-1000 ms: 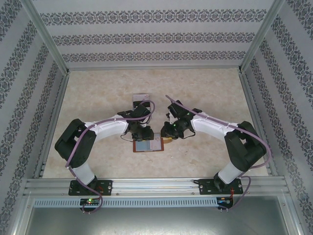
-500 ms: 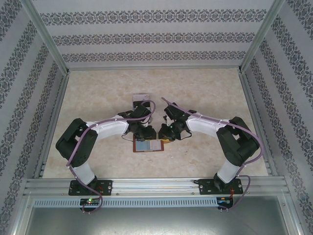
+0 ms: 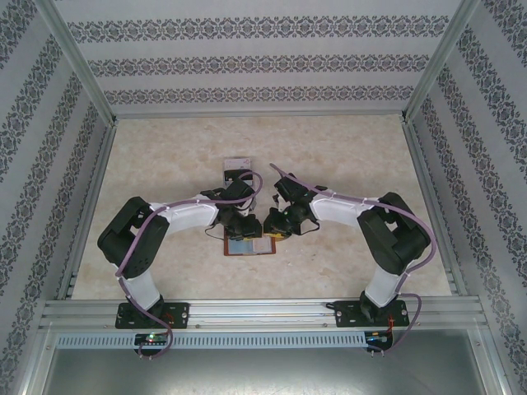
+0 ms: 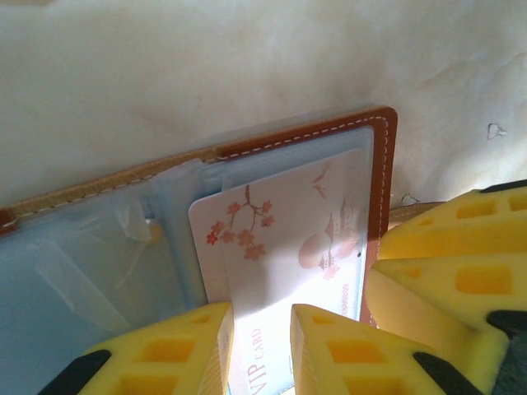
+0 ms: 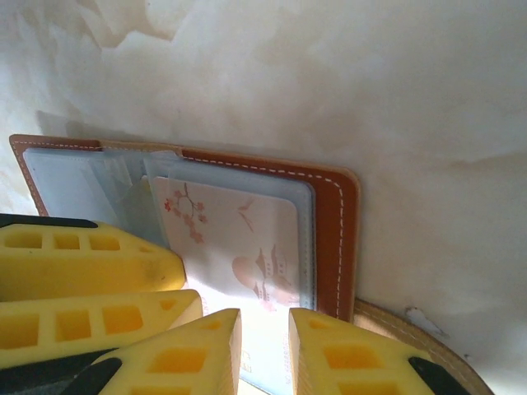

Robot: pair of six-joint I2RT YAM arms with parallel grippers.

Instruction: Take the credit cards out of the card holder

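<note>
The card holder (image 3: 249,246) lies open on the table, brown leather with a grey-blue sleeved inside (image 4: 383,164) (image 5: 329,214). A pale credit card (image 4: 288,239) (image 5: 239,247) printed with pink blossoms lies flat on its right half, partly under the clear sleeve. My left gripper (image 4: 262,346) (image 3: 245,225) stands over the card's near end, jaws a narrow gap apart, the card's face showing through the gap. My right gripper (image 5: 265,350) (image 3: 277,222) stands over the same card from the other side, also slightly open. The two grippers' yellow fingers (image 4: 461,271) nearly touch each other.
The holder's tan strap tab (image 5: 412,337) lies on the table just past its right edge. A small clear tray (image 3: 238,167) sits behind the grippers. Patterned walls and metal rails (image 3: 247,311) enclose the pale table.
The right arm has folded in to the left, bringing its gripper tighter against the left one over the holder. The holder has barely moved.
</note>
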